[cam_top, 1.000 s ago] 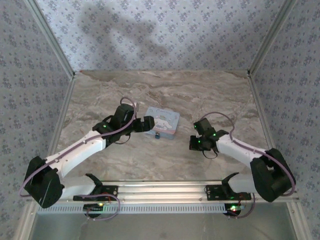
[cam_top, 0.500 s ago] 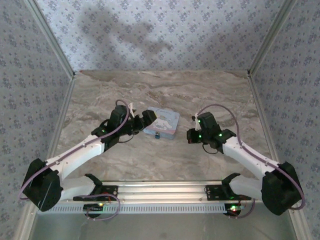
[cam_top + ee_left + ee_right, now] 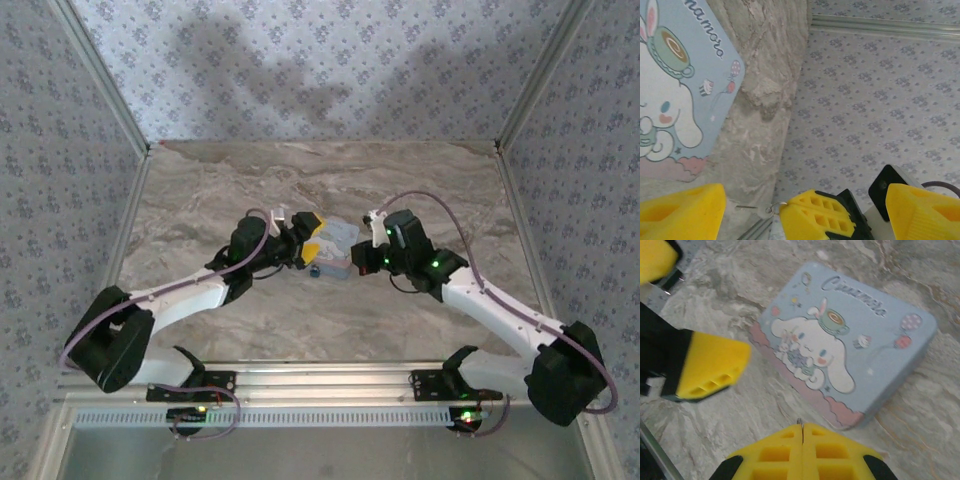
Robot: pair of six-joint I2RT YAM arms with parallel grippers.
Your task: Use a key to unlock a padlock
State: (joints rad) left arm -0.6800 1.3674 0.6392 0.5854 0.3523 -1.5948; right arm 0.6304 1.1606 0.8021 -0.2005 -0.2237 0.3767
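The tiny dark bluish-grey metal padlock [image 3: 315,269] lies against the pale blue rectangular cartoon tin [image 3: 341,240], just base-side of the released left end effector [image 3: 308,243]. It is farther from the right end effector [image 3: 801,434], which is clenched on what looks like the thin metal key [image 3: 799,423]. The padlock's long axis is too small to tell.

- Tin [image 3: 850,350], right there: smooth painted metal, soft sheen.
- Table [image 3: 725,295]: marbled stone look, matt.
- Finger pads [image 3: 775,452]: yellow moulded plastic, matt, gridded.
- Wall [image 3: 880,100]: printed, matt.

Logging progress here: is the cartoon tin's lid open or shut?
Shut: the tin lid lies flush, no gap along its visible edges.
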